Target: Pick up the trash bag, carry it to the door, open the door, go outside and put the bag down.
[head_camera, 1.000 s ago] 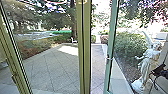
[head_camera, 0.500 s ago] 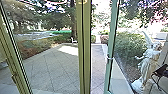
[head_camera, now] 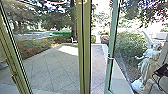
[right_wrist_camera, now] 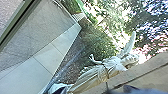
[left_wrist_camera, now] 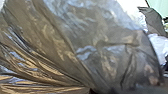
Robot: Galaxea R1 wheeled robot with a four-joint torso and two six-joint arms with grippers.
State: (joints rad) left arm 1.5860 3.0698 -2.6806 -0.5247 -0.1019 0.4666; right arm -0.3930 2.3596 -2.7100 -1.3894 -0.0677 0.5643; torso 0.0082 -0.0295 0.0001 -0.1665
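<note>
The glass door (head_camera: 112, 50) has a green frame and stands open, with a gap between it and the olive post. At the right edge of the head view is my dark right gripper (head_camera: 163, 71), in front of the statue's lower part; how its fingers stand cannot be made out. In the left wrist view the shiny dark trash bag (left_wrist_camera: 105, 57) is very near, its folds drawn together at my left gripper (left_wrist_camera: 91, 90), which is shut on it. The right wrist view shows a door frame (right_wrist_camera: 17, 21) and paving beyond.
Olive posts (head_camera: 84, 50) frame a glass panel on the left. Outside lies a tiled paved yard (head_camera: 53, 67) with hedges (head_camera: 128, 46) and trees. A pale winged statue (head_camera: 147, 65) stands at the right, beside a planted bed.
The green door frame has shifted slightly right, widening the gap. My right gripper has moved a little toward the right edge of the head view. The yard and statue keep their places.
</note>
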